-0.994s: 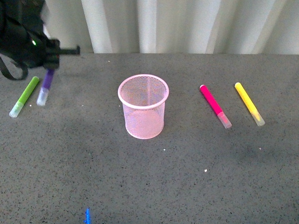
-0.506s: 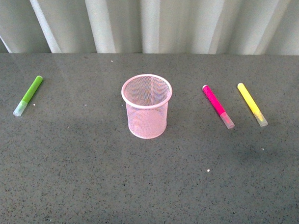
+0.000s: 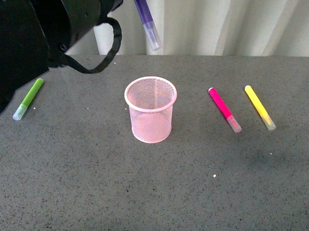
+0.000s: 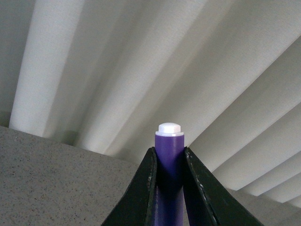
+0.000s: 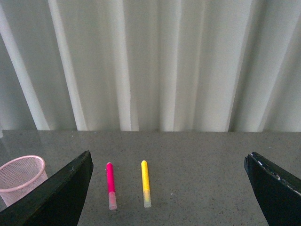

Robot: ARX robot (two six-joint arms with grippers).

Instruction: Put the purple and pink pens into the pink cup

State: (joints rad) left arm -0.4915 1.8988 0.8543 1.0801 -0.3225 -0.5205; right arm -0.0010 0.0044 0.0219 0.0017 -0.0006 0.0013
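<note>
The pale-pink mesh cup [image 3: 151, 109] stands upright in the middle of the grey table; it also shows in the right wrist view [image 5: 21, 173]. My left gripper [image 4: 169, 165] is shut on the purple pen [image 4: 169, 183]. In the front view the purple pen [image 3: 145, 20] hangs high above the cup, clear cap down, tilted. The pink pen [image 3: 223, 109] lies flat on the table to the right of the cup and shows in the right wrist view [image 5: 111, 190]. My right gripper [image 5: 167, 188] is open and empty, away from the pens.
A lime-green marker [image 3: 28, 99] lies at the table's left. A yellow marker [image 3: 259, 107] lies right of the pink pen, also in the right wrist view [image 5: 146, 188]. My left arm [image 3: 35, 33] fills the upper left. White curtains [image 3: 217, 22] hang behind the table.
The purple pen has left the table beside the green marker and is now held high over the cup. My left arm went out of view and came back, large, at the upper left.
</note>
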